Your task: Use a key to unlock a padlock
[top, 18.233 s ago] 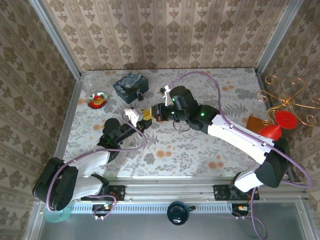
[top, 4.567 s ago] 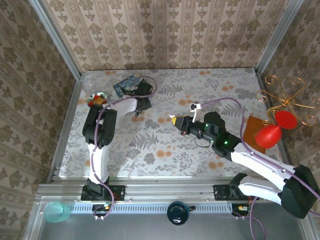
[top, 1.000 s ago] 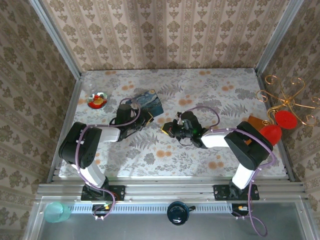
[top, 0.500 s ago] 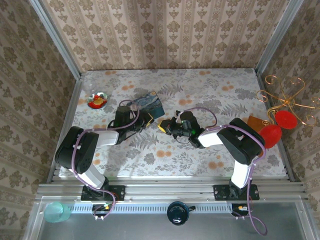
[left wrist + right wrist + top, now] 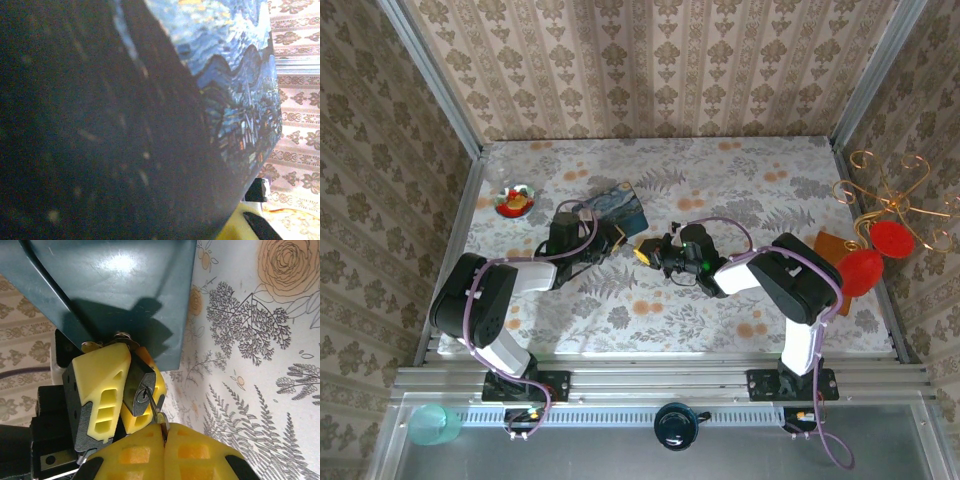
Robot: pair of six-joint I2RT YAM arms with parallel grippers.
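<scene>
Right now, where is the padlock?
Right wrist view, lower left: the padlock sits between the left gripper's yellow fingers, just under the edge of the blue box, with the key at its keyhole.

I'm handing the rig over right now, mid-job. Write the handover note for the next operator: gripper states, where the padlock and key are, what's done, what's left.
Left gripper: shut on the padlock, holding it right at the edge of the blue painted box.
Right gripper: shut on the key.
Position: the key's tip is at the keyhole; how far in it sits cannot be told.
Done: padlock and key both gripped, key lined up with the keyhole.
Left: seat the key fully, turn it, open the padlock.
</scene>
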